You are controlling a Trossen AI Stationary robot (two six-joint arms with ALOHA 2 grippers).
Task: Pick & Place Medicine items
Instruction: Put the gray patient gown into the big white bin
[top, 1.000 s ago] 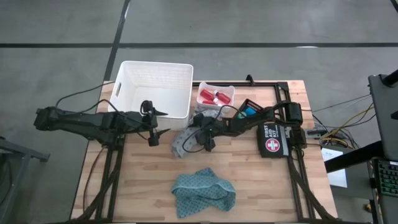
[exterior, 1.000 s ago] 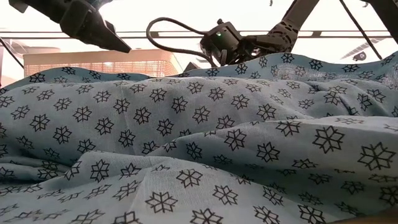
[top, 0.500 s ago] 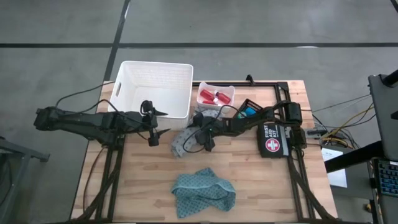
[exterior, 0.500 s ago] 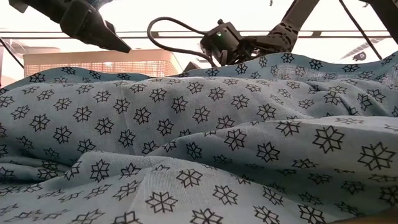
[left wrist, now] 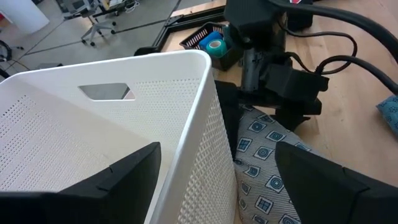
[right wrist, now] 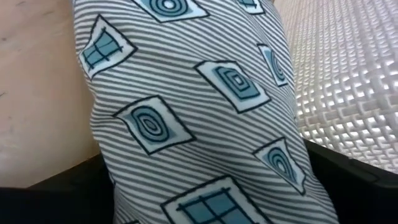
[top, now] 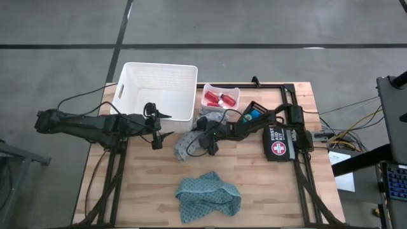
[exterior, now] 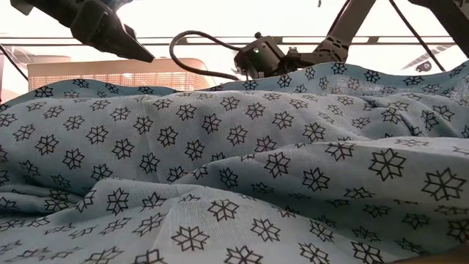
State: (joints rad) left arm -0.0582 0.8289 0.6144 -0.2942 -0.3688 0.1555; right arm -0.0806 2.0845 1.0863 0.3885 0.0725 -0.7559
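Note:
Red bottles with white caps [top: 219, 98] lie in a small white tray [top: 234, 91] at the table's far side. A blue and a green round container [left wrist: 211, 45] sit in a small black basket [top: 256, 111] to the right of that tray. My right gripper [top: 206, 140] is open and low over a grey striped cloth [right wrist: 199, 106], a ridge of which runs between its fingers. My left gripper [top: 165, 124] hangs open at the white basket's near right corner [left wrist: 208, 62], holding nothing. My right gripper stands astride the raised ridge of the grey striped cloth [right wrist: 186, 155], coming in slanting down from the table's right. The cloth lies on the table against the white basket's wall. Whether the fingers touch the cloth I cannot tell.
A big white perforated basket [top: 159, 89] stands at the far left. A black first-aid pouch [top: 280, 143] lies at the right. A crumpled teal cloth [top: 208, 196] lies near the front edge and fills the low view [exterior: 234, 169].
My right gripper has sunk a little toward the grey cloth and edged toward the table's left.

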